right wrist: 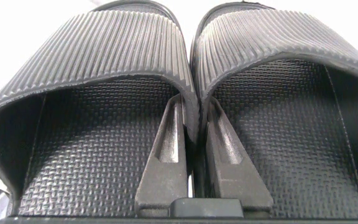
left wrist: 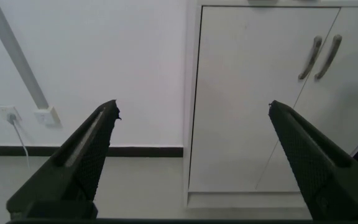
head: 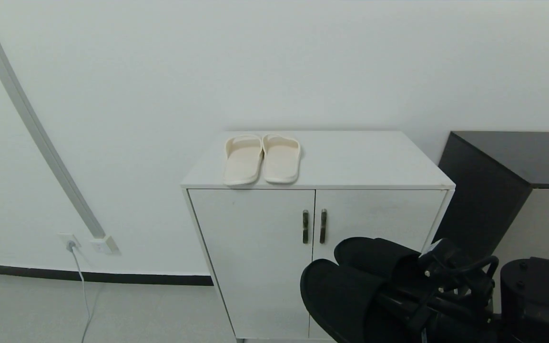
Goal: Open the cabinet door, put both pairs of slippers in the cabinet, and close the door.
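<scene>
Black slippers (head: 350,290) are pinched together by their adjoining inner edges in the right gripper (right wrist: 194,124), low in front of the cabinet (head: 255,257), whose two doors are closed. Cream slippers (head: 261,158) lie side by side on its top. The left gripper (left wrist: 191,112) is spread wide, holding nothing, near the cabinet's left door.

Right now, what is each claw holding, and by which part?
Right claw pinches the black slippers by their adjoining inner side walls, pressed together. Left claw is open, holding nothing.
</scene>
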### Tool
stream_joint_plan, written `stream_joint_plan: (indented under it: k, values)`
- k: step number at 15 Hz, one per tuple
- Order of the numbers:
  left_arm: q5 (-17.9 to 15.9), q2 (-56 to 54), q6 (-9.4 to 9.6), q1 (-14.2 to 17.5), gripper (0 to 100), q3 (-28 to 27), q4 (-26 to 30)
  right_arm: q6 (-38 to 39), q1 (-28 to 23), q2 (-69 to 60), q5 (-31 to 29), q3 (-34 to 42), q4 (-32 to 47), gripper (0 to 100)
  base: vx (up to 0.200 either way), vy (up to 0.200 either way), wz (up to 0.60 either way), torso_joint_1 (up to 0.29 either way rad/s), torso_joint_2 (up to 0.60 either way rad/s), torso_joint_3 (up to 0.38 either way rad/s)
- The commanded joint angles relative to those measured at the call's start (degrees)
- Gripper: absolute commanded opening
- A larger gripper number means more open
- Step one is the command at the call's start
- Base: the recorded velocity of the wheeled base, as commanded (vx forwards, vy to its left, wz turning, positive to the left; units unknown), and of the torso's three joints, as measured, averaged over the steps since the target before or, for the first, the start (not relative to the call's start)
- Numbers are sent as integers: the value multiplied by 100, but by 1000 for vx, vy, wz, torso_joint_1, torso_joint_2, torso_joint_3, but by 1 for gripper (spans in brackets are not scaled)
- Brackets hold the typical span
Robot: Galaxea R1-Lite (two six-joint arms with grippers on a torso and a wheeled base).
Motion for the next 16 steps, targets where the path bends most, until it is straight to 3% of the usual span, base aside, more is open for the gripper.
stream_joint_plan:
  k: [1,16]
  values:
    - [1,9,-2,1,100,-9,2,-1,16,1,1,3,-3,0,0,0,0,-203,535,330]
    - [1,9,-2,1,100,0,2,-1,24,10,1,82,-3,0,0,0,0,-146,486,333]
